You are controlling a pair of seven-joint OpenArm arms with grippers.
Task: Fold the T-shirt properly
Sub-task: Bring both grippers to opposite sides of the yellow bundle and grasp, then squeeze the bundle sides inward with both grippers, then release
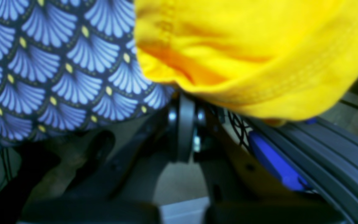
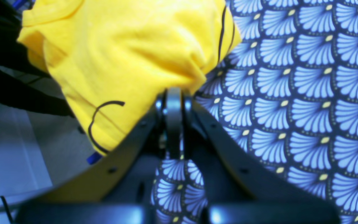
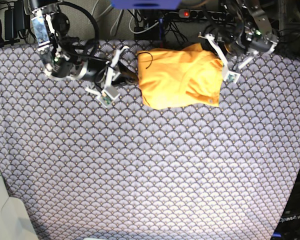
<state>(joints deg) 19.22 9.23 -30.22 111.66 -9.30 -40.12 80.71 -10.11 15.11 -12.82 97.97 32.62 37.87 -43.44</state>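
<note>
1. The T-shirt (image 3: 180, 77) lies near the middle of the table's far edge, on the blue-grey scallop-patterned cloth (image 3: 150, 170) covering the table. It is gathered into a compact, roughly rectangular bundle, so at least some folds seem done.
2. Its edges look uneven and puffy; squaring, flattening and perhaps a final fold likely remain.
3. The left gripper (image 3: 213, 50) is closed, pinching the T-shirt's edge at the side facing the table's right edge.
4. The right gripper (image 3: 135, 77) is also closed, clamped on the opposite edge.
5. Readable writing: "OpenArm" on the robot base (image 3: 293, 220) by the table's near right corner. A black curved-line print but no legible tag on the T-shirt.
</note>
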